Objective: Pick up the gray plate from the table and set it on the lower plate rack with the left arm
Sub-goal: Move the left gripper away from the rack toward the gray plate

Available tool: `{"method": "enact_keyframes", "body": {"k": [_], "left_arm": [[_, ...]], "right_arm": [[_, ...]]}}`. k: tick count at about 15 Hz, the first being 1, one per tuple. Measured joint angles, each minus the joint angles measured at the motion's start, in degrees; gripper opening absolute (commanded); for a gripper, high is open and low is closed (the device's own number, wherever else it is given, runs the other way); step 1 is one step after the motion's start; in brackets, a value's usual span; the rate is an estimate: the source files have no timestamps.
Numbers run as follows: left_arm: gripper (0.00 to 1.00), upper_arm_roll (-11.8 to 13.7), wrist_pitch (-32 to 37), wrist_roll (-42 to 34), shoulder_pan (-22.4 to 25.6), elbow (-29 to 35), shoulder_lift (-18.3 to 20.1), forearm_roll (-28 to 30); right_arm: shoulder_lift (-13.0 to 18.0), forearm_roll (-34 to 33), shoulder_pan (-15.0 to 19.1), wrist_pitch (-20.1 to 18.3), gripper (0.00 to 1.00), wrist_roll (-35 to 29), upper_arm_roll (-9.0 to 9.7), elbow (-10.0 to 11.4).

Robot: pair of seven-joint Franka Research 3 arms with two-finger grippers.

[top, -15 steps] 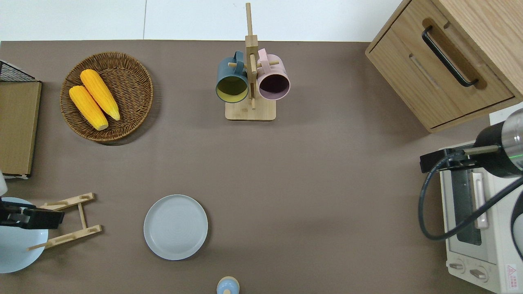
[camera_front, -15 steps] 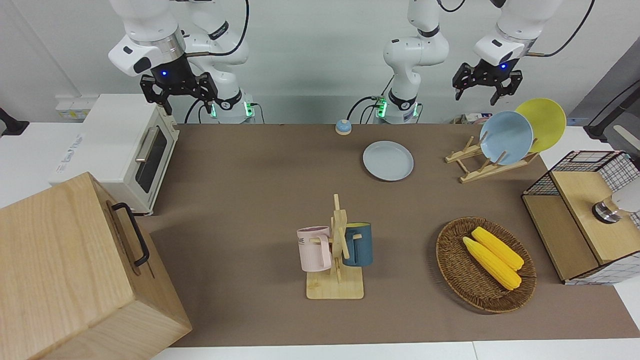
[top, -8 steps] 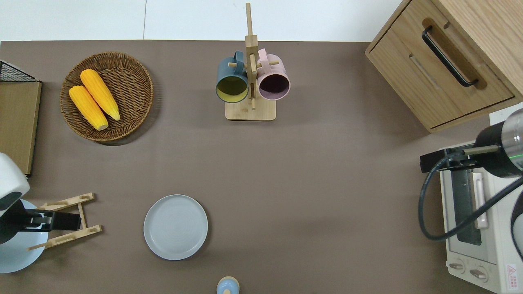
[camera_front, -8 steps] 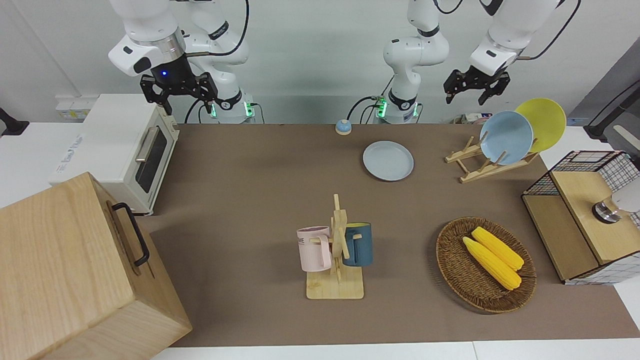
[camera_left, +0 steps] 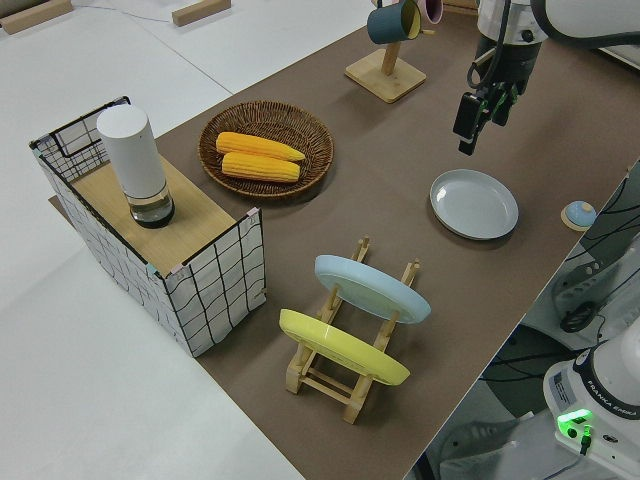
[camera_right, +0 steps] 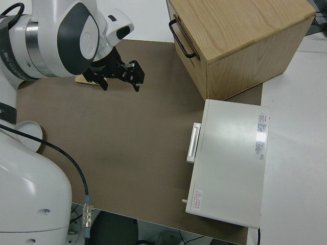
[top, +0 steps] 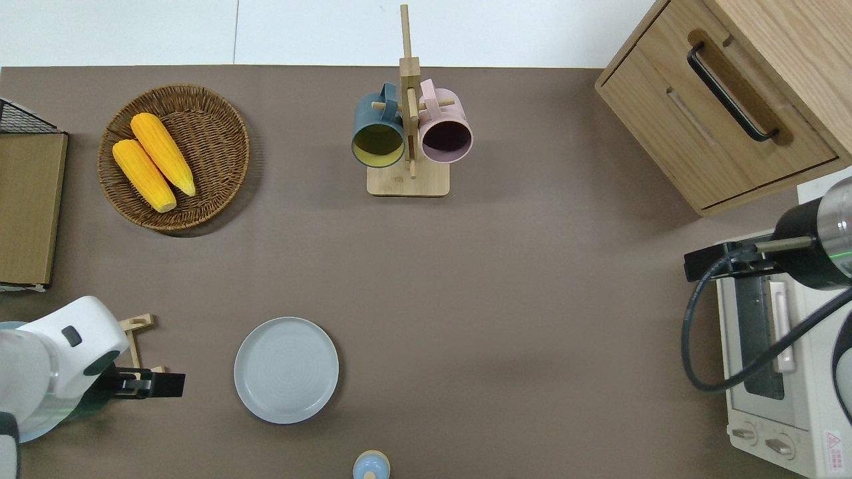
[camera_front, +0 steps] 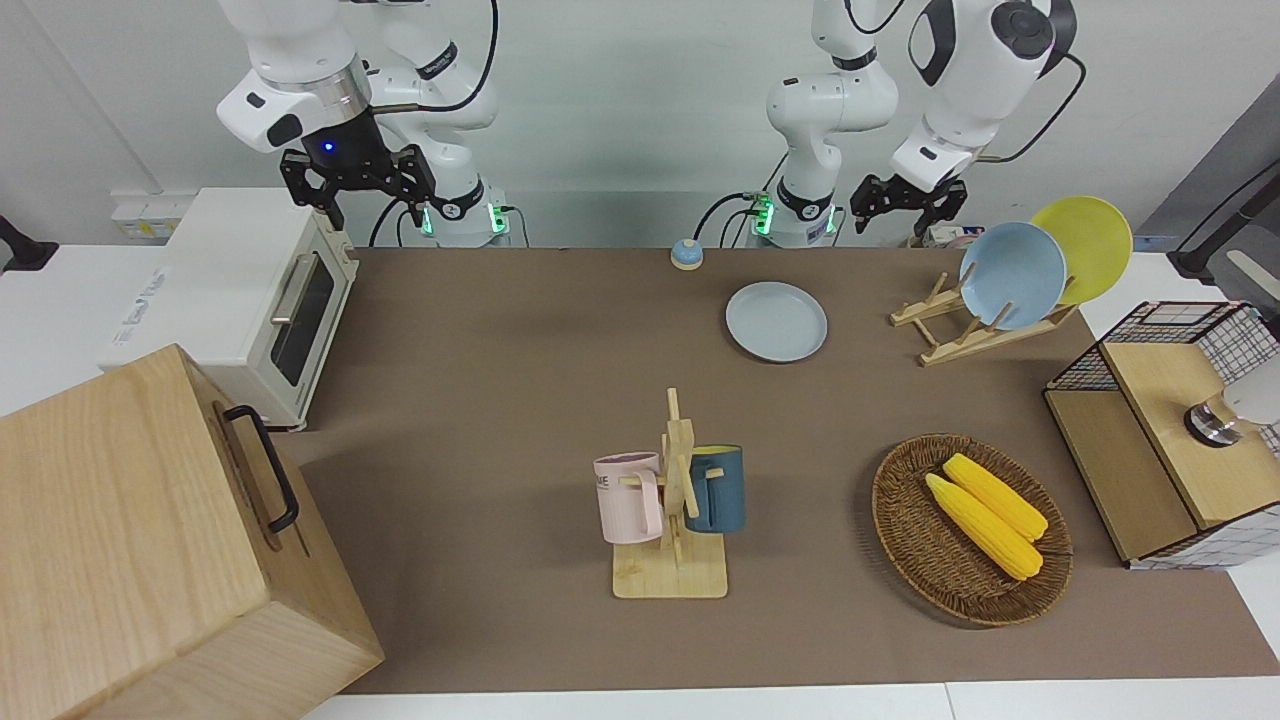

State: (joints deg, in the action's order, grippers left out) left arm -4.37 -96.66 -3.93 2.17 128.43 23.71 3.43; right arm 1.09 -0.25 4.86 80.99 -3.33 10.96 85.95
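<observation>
We see the desk [camera_front: 520,330] from across facing the robots, from straight overhead, and from raised cameras at both ends.

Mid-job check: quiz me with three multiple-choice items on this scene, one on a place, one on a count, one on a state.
1. Where is the gray plate?
A. Flat on the table
B. Standing in the lower plate rack
C. Held by the left tool

2. How many plates stand in the lower plate rack?
A. One
B. Two
C. Three

3. What state is the left tool in?
A. Shut on the gray plate
B. Open, holding nothing
C. Shut on a rack rail

Answers:
1 A: the plate lies flat on the brown tabletop, apart from the rack.
2 B: only the blue plate and the yellow plate lean in the slots.
3 B: its fingers are spread in the air with nothing between them.
</observation>
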Motion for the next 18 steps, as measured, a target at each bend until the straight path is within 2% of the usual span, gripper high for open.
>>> {"method": "enact_keyframes", "body": {"k": [5, 9, 18], "left_arm": [[1.0, -1.6, -9.0, 0.3, -0.4, 10.7, 3.3, 1.6], [1.0, -2.7, -16.0, 0.3, -0.4, 16.5, 3.9, 2.3], [1.0, -3.1, -25.9, 0.4, -2.0, 23.8, 3.9, 2.7]], "right_arm": [[0.0, 0.0, 0.0, 0.0, 0.99, 0.0, 0.0, 0.0], [0.0, 0.0, 0.0, 0.0, 0.987, 0.0, 0.0, 0.0], [0.0, 0.0, 0.0, 0.0, 0.99, 0.0, 0.0, 0.0]]}}
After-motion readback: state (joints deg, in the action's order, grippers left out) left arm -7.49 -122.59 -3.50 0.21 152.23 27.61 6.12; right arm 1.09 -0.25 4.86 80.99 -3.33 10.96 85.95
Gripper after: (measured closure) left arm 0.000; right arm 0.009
